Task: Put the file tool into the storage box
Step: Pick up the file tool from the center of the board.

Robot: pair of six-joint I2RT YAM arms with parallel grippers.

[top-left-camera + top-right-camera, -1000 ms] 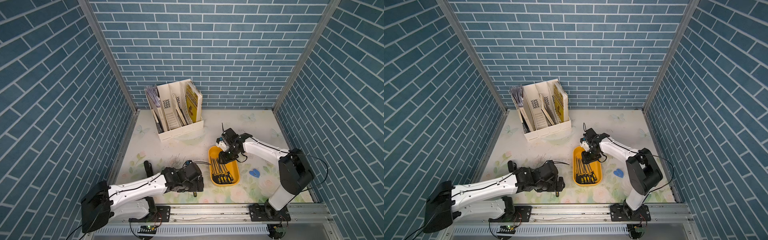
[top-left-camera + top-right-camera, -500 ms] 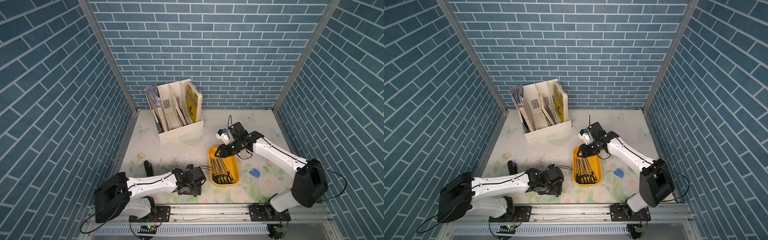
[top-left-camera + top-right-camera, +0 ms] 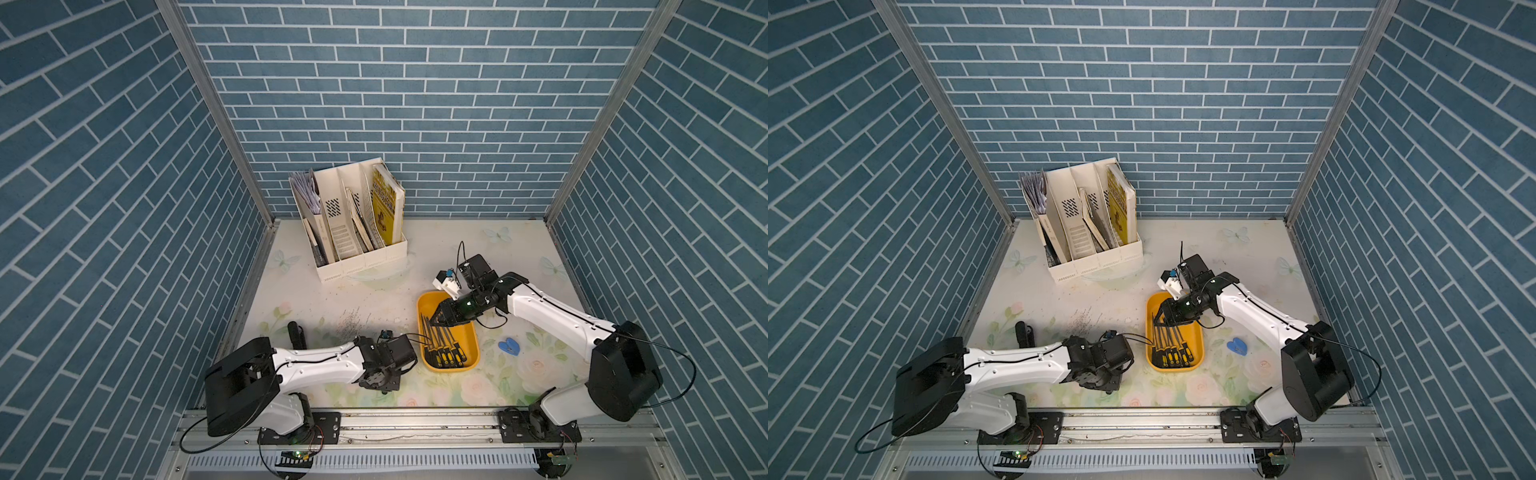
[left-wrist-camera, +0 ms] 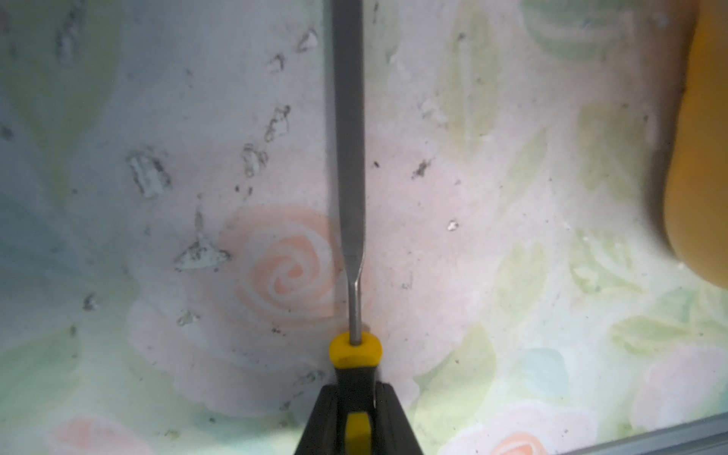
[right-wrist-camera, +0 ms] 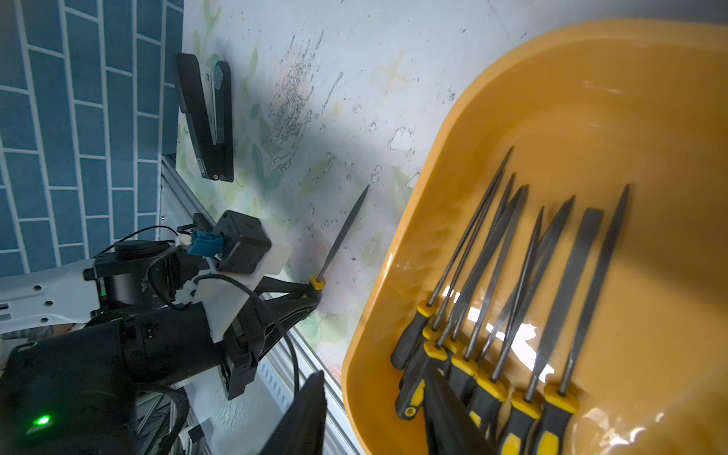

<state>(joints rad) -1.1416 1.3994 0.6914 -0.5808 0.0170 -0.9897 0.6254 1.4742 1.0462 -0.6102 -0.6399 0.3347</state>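
My left gripper (image 4: 356, 390) is shut on the black-and-yellow handle of the file tool (image 4: 348, 157). The file lies low over the flowered table, with its grey blade pointing away from the jaws. In the right wrist view the same file tool (image 5: 342, 232) sits just outside the storage box (image 5: 394, 275), an orange-yellow tray. The storage box (image 3: 473, 332) holds several files (image 3: 440, 349) side by side. My right gripper (image 3: 435, 322) hovers open over the tray's far half, with nothing between its fingers (image 5: 307, 417).
A white magazine organizer (image 3: 353, 224) with books stands at the back. A black stapler (image 3: 295, 334) lies by the left wall. A blue heart-shaped clip (image 3: 510, 345) lies right of the tray. The metal rail (image 3: 415, 419) runs along the front edge.
My left gripper has closed on the file's handle near the tray's left side. The right arm has lifted and swung back over the tray's far end, its jaws unchanged.
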